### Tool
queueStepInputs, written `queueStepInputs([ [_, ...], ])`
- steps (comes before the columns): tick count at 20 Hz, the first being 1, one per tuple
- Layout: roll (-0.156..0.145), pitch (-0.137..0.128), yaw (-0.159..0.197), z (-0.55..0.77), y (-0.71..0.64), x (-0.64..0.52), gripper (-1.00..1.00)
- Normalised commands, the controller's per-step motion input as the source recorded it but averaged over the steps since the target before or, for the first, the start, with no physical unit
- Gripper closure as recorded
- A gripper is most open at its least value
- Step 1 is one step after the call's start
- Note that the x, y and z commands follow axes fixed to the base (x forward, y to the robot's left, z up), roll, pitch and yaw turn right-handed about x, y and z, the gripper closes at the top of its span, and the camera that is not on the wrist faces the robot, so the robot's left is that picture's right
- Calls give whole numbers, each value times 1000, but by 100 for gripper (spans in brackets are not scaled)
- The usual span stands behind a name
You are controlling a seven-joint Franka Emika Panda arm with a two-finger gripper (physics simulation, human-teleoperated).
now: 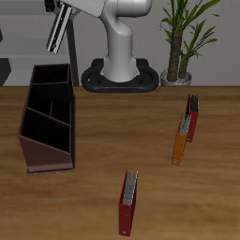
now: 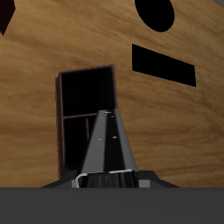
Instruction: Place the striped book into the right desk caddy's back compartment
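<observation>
My gripper (image 1: 67,9) is high above the table's back, over the far end of the desk caddy (image 1: 45,155), and is shut on the striped book (image 1: 58,31), which hangs tilted below it. The caddy is a dark reddish-brown open box with inner dividers, standing on the wooden table. In the wrist view the striped book (image 2: 107,149) points down from the gripper toward the caddy (image 2: 87,72), whose dark open compartments lie beneath the book's end. The gripper's fingertips are hidden in the wrist view.
A red book (image 1: 128,202) stands near the table's front edge. An orange book (image 1: 178,141) and a dark red book (image 1: 191,117) stand together farther back. The robot's base (image 1: 122,70) and a potted plant (image 1: 183,42) are at the back.
</observation>
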Motion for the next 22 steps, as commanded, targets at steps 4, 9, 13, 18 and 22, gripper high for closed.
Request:
queueStepInputs([
  [4,23,7,4,-65,72,140,100],
  [9,8,22,8,-147,-9,97,100],
  [13,1,25,-2,-126,-36,47,100],
  [18,-8,27,-7,-186,-74,54,100],
  [22,-5,7,-10,-74,-6,32,100],
])
